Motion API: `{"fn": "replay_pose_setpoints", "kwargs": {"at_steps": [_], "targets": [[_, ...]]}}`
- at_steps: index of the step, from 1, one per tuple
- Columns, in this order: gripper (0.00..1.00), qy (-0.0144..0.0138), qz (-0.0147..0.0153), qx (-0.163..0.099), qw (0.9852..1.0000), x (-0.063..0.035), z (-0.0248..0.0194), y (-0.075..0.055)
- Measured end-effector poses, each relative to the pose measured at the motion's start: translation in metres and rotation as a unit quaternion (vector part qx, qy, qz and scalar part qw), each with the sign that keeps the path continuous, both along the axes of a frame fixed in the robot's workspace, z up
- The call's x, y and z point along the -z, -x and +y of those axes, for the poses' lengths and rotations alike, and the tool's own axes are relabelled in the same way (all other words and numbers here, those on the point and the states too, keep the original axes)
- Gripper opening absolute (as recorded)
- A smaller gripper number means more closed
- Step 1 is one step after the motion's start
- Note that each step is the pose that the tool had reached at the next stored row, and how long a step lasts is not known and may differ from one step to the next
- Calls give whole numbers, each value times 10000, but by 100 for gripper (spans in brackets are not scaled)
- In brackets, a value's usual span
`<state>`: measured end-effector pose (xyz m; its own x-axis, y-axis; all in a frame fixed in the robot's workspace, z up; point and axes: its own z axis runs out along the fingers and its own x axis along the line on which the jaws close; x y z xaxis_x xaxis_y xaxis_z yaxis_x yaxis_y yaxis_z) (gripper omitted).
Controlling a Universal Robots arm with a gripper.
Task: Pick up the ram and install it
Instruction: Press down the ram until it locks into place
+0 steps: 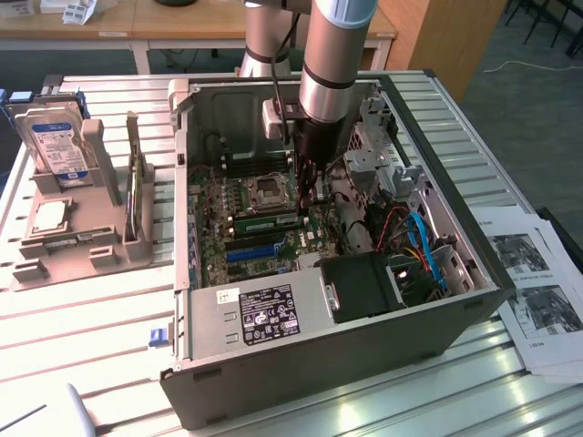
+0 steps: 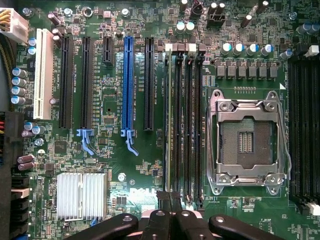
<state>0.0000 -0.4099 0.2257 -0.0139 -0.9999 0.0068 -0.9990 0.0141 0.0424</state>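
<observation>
The ram is a narrow green stick with a pale label, standing in a memory slot on the motherboard inside the open computer case. In the wrist view the ram shows edge-on in the slot nearest the long black expansion slots. My gripper reaches down into the case at the ram's end toward the exterior view's right. Its two dark fingertips are pressed together right at that end of the ram, with no gap and nothing seen between them. Whether they touch the stick I cannot tell.
A blue expansion slot, the CPU socket and a finned heatsink surround the memory slots. Cables and a metal drive cage crowd the case's right side. A grey holder with a hard drive stands left; papers lie right.
</observation>
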Motion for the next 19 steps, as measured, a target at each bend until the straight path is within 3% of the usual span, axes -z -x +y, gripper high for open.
{"fn": "replay_pose_setpoints", "kwargs": {"at_steps": [19], "targets": [[10,2,1,0,10000,24,-1,0]]}}
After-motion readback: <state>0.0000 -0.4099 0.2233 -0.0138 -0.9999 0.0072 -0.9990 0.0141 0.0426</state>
